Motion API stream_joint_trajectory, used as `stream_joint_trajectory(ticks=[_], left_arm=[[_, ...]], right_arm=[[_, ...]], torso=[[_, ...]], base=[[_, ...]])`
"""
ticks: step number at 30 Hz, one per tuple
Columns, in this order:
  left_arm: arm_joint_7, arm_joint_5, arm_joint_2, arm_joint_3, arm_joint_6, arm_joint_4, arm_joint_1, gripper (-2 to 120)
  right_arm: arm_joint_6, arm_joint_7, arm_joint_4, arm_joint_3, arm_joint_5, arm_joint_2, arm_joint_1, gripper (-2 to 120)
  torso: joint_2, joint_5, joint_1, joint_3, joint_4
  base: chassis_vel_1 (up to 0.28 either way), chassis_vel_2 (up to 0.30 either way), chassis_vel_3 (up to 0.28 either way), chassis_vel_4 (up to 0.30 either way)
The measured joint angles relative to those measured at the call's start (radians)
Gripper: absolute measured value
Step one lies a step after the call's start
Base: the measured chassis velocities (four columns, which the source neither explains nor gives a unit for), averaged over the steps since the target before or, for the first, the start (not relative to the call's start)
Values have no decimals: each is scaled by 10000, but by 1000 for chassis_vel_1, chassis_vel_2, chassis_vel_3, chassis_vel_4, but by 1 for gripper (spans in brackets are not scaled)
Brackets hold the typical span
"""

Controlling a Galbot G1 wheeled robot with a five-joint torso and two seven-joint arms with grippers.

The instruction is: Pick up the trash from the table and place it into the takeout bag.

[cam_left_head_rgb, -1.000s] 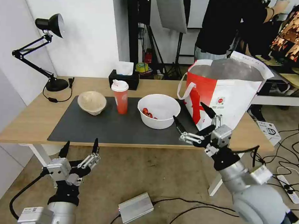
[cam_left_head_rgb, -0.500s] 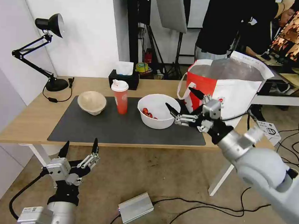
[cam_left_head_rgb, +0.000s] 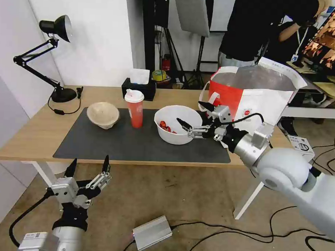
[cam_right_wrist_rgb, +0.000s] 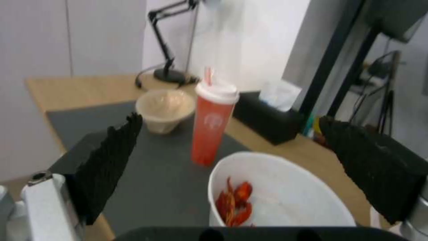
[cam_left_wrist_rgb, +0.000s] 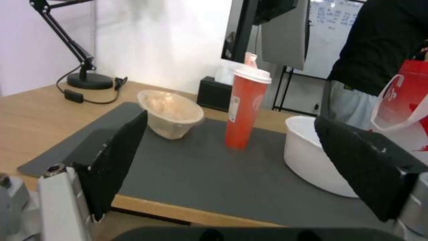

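While my right gripper (cam_left_head_rgb: pixel 191 117) hangs released over the near-right rim of the large white round bowl (cam_left_head_rgb: pixel 177 124), with one finger above the bowl's mouth and the other out toward the takeout bag (cam_left_head_rgb: pixel 254 103), the step in hand reads as taking that rim. To do it well I would judge: bring one finger inside the wall and one outside at about 3 o'clock on the rim, pinch low enough that the thin wall does not fold, and lift level, since red scraps (cam_right_wrist_rgb: pixel 234 204) lie in the bottom. The bowl sits on the dark grey mat (cam_left_head_rgb: pixel 112 142) of the table (cam_left_head_rgb: pixel 35 132), just beside the bag, which stands at 3 o'clock from it with its foil mouth open upward. The red paper cup (cam_left_head_rgb: pixel 135 108) stands near the bowl at 9 o'clock, apart from it; the beige pulp bowl (cam_left_head_rgb: pixel 103 115) lies farther on the same line. Open room lies toward 6 o'clock, where bare mat runs to the table edge. The bag's white loop handle (cam_left_head_rgb: pixel 204 97) hangs close to my path and could snag. My left gripper (cam_left_head_rgb: pixel 89 166) waits spread open in front of the table's front edge, idle.
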Motion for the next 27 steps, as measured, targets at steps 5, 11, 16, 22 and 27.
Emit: stream_joint_trajectory(ticks=[5,11,16,22,27], left_arm=[[0,-15,154,39,-1,0,-102,100],[2,-17,434,192,-7,0,-221,100],[4,-6,380,283,-41,14,-251,100],[32,31,337,336,-45,37,-273,100],[43,51,299,371,-51,73,-288,100]], right_arm=[[-629,-531,-178,0,28,-173,136,100],[-1049,-1313,-645,48,-46,-279,270,100],[-1239,-1605,-996,-140,-69,-316,536,100],[-1342,-1964,-1257,-333,-83,-372,782,100],[-1389,-2714,-1707,-673,-355,-358,1249,100]], torso=[[0,1,0,0,-3],[0,1,0,0,-3],[0,1,-1,0,-2],[0,2,-2,0,-3],[0,1,-1,0,-3]], base=[[0,0,0,0],[0,0,0,0],[0,0,0,0],[0,0,0,0],[0,0,0,0]])
